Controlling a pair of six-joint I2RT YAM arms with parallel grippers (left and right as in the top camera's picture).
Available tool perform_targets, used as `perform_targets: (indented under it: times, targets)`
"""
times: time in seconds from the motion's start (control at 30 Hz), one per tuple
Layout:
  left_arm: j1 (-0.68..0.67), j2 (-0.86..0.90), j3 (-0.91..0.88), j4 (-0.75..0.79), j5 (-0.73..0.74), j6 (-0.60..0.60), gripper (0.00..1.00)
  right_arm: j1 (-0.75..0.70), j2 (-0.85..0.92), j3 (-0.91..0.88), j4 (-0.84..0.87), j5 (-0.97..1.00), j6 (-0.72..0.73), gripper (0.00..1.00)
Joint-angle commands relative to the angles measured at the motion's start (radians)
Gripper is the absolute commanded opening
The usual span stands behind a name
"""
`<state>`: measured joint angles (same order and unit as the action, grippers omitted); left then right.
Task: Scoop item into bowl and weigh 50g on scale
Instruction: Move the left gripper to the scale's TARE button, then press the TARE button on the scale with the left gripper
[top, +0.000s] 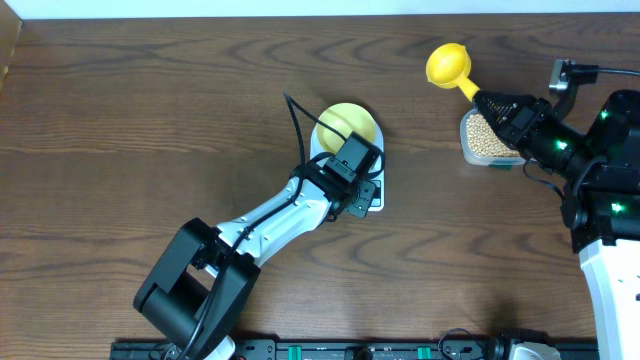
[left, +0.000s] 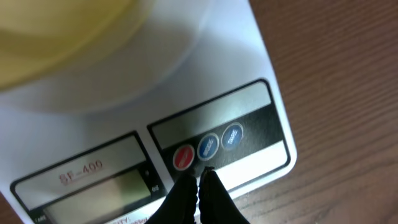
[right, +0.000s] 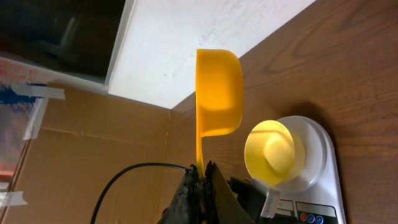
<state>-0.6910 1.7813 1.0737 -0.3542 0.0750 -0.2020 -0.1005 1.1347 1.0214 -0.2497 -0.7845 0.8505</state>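
Dark wooden table (top: 150, 100): our pale yellow round bowl (top: 345, 122) sits apparently empty on the white rectangular scale (left: 236, 62), left gripper (left: 200, 177) closed at its buttons (left: 208, 148); right gripper (top: 497, 103) clamps the yellow plastic scoop (top: 448, 63) beside far-right beige beans (top: 483, 135). Scooping awaits us.

The desk (top: 150, 120) is dark wood with plain grain and a low sheen. The scale (left: 205, 68) is smooth white plastic, faintly glossy; the bowl (top: 345, 122) is smooth pale yellow. At two o'clock, the scoop (top: 447, 64) is glossy yellow plastic, the tub (top: 466, 150) clear plastic, the beans (top: 482, 138) matt.
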Motion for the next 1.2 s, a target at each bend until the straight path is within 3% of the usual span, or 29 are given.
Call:
perform_targets:
  times: [0.0, 0.37, 1.17]
  targets:
    - [0.001, 0.013, 0.003, 0.013, -0.029, 0.007, 0.07, 0.003, -0.004, 0.014, 0.003, 0.008, -0.022, 0.01]
    - [0.000, 0.016, -0.011, 0.076, -0.064, 0.007, 0.07, 0.003, -0.004, 0.014, 0.003, 0.008, -0.022, 0.01]
    - [0.001, 0.099, -0.011, 0.045, -0.069, 0.007, 0.07, 0.003, -0.004, 0.014, -0.014, 0.008, -0.037, 0.01]
